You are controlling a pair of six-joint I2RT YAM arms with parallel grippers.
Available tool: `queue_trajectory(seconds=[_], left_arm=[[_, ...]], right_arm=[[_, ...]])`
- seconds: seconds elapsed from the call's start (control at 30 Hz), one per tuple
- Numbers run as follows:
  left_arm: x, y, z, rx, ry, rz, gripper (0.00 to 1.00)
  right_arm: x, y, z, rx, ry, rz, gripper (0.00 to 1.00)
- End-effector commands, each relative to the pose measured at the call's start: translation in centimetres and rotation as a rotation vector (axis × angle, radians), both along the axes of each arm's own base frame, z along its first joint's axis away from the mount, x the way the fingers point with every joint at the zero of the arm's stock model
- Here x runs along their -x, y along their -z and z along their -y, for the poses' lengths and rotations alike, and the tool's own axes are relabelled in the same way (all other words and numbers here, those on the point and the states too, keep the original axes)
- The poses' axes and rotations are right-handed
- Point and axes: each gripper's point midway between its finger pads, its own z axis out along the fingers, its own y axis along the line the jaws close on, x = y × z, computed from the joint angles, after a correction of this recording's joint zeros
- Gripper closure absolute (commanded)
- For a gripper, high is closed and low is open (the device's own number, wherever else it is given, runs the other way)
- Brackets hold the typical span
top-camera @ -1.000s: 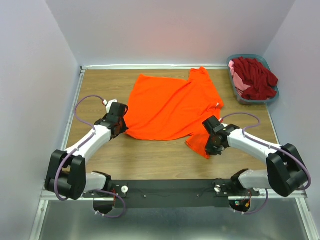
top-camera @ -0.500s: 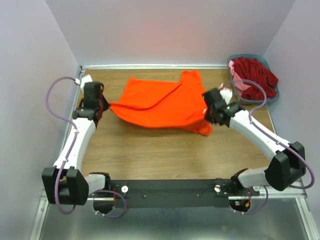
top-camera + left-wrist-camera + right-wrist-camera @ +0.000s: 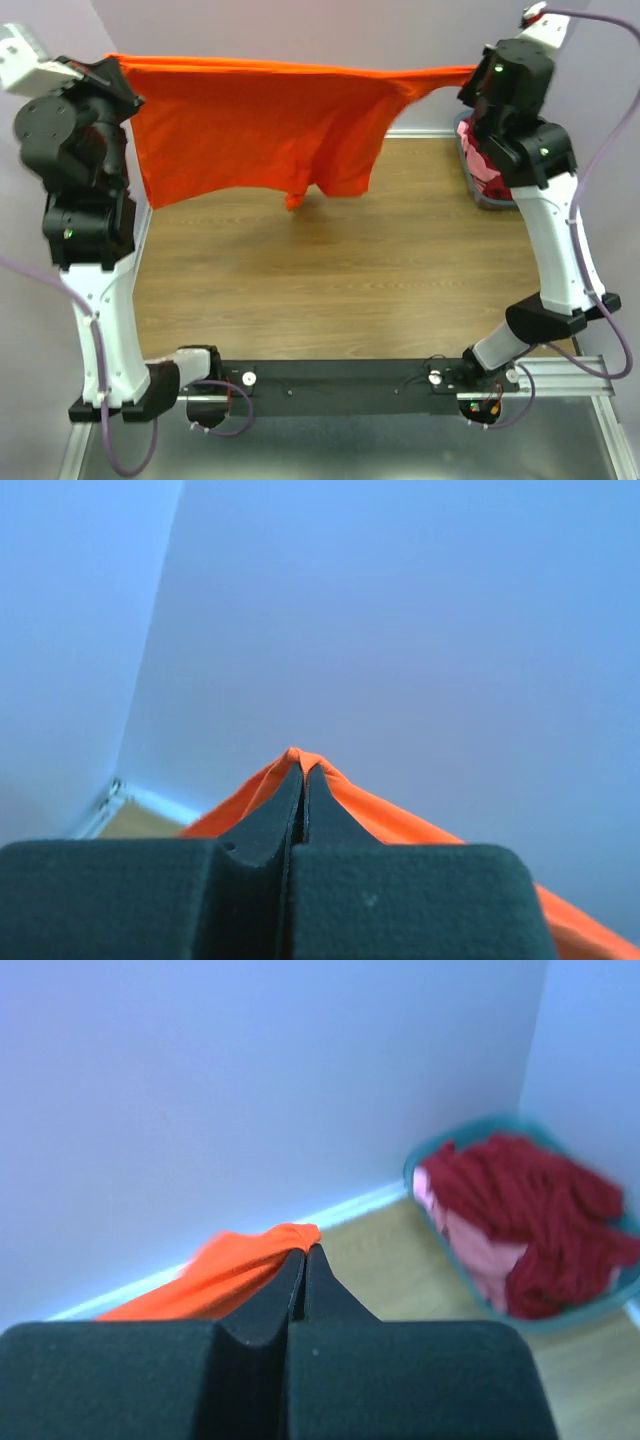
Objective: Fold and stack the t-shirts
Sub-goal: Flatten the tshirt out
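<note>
Orange t-shirt (image 3: 260,130) stretched in mid-air between both pincers, left gripper (image 3: 303,775) clamped tight on one top corner, right gripper (image 3: 303,1253) pinching the other, fabric drooping below them, basket (image 3: 425,1160) of dark red shirts (image 3: 530,1210) beyond the right one

One orange t-shirt (image 3: 250,125) — one basket (image 3: 438,1144)

wood table (image 3: 330,290), lilac walls (image 3: 300,30) (plain)
</note>
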Motion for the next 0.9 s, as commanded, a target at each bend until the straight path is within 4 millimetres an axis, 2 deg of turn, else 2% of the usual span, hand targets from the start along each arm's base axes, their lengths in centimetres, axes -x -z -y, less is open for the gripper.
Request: queue_trajectory(seconds=[0.0,0.03,0.07,0.13,0.17,0.2,0.23,0.27,0.33,0.37,0.5,0.57,0.63,0.73,0.77,0.8,0.83,0.87], left_arm=[[4.8,-3.5,-2.1,-0.043,-0.115,0.108,1.00],[5.6,-3.7,-2.1,-0.049,-0.118,0.118,1.00],[7.0,-3.8,-2.0,-0.062,-0.120,0.132,1.00],[8.5,-3.9,-1.8,-0.067,-0.112,0.156,1.00],[10.1,-4.0,-1.7,-0.069,-0.109,0.179,1.00],[10.9,-4.1,-1.7,-0.083,-0.109,0.184,1.00],[11.7,-4.1,-1.2,-0.082,-0.092,0.192,1.00],[13.0,-4.2,-1.2,-0.098,-0.090,0.202,1.00],[14.1,-4.1,-0.8,-0.094,-0.066,0.210,1.00],[15.2,-4.1,-0.8,-0.095,-0.060,0.222,1.00],[16.5,-4.1,-0.3,-0.109,-0.021,0.235,1.00],[16.1,-4.0,0.0,-0.122,-0.007,0.221,1.00],[15.1,-3.5,0.0,-0.133,-0.015,0.194,1.00],[10.8,-0.4,0.4,-0.175,-0.034,0.073,1.00],[7.9,2.1,1.0,-0.193,-0.027,-0.013,1.00],[6.4,3.5,1.4,-0.196,-0.018,-0.056,1.00],[4.8,5.2,1.8,-0.200,-0.009,-0.101,1.00],[1.9,9.2,2.5,-0.217,0.006,-0.199,1.00]], right_arm=[[3.3,-6.1,3.9,0.126,0.081,0.109,0.99],[5.1,-7.6,4.6,0.138,0.072,0.146,0.99],[5.8,-8.1,4.8,0.137,0.063,0.163,0.99],[6.9,-8.2,4.9,0.158,0.031,0.182,0.99],[9.5,-9.7,6.1,0.149,0.036,0.231,0.99],[10.3,-9.9,6.4,0.152,0.030,0.247,1.00],[10.7,-9.3,6.5,0.183,0.018,0.235,0.99],[13.1,-10.3,7.7,0.182,0.025,0.274,0.99],[14.7,-10.4,8.3,0.225,0.010,0.283,0.99],[16.4,-11.1,8.9,0.223,0.008,0.315,0.99],[18.9,-12.7,9.9,0.282,-0.005,0.361,0.99],[19.3,-13.2,10.2,0.322,-0.001,0.364,0.99],[18.7,-13.0,10.1,0.353,0.005,0.343,0.99],[16.2,-10.8,9.5,0.429,0.013,0.249,0.99],[14.7,-9.6,8.8,0.452,0.003,0.207,1.00],[12.9,-7.2,8.0,0.478,-0.014,0.141,0.99],[11.7,-5.6,7.5,0.492,-0.022,0.098,0.99],[10.1,-3.6,6.9,0.509,-0.029,0.043,0.99]])
